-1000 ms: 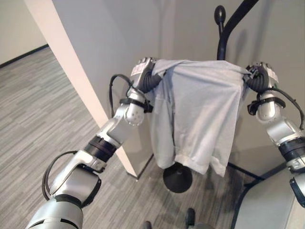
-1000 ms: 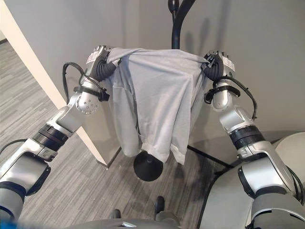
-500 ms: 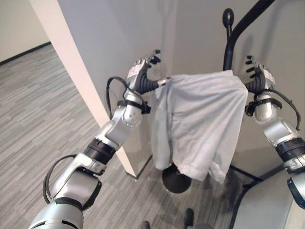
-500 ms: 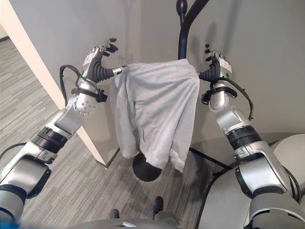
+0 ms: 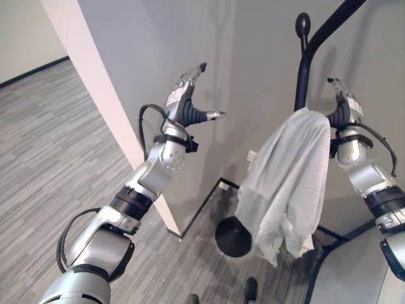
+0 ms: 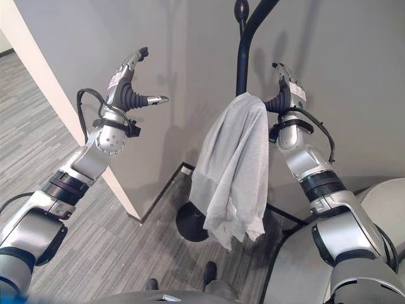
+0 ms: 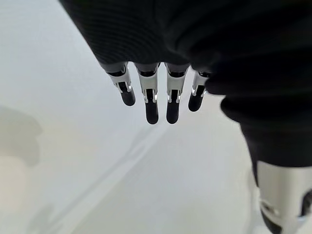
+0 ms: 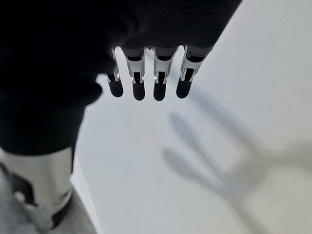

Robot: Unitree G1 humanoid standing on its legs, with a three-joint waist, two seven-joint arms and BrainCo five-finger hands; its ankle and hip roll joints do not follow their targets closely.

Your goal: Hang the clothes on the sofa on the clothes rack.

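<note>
1. The robot's left hand (image 5: 185, 104) is reaching up in front of the pale grey wall (image 5: 158, 50), well apart from the garment off to its right side. Its silver, dark-tipped fingers (image 7: 151, 105) are stretching out straight with the thumb spread apart from them, released and holding nothing.
2. The robot's right hand (image 6: 283, 88) is rising just beside the top of the garment, on the garment's right side. Its fingers (image 8: 139, 90) are also pointing straight up toward the wall, relaxed and gripping nothing. In its wrist view a strip of grey fabric is showing next to the thumb, but I cannot tell whether the thumb is touching it.
3. The light grey, crumpled cloth garment (image 6: 231, 171) is hanging bunched in a long drape between the two hands, far closer to the right one. Its top is sitting against the pole just below the right hand's fingers, and its lower folds are dangling down over the rack's base.
4. The black metal clothes rack (image 5: 302, 69), a slim curved pole with a rounded knob on top, is standing just past the garment, rising beside the right hand; its round black base (image 5: 231, 237) is resting on the grey striped floor (image 5: 50, 158) below.
5. Beyond the left hand, a cream-coloured wall edge (image 5: 88, 82) is running down to the floor.
</note>
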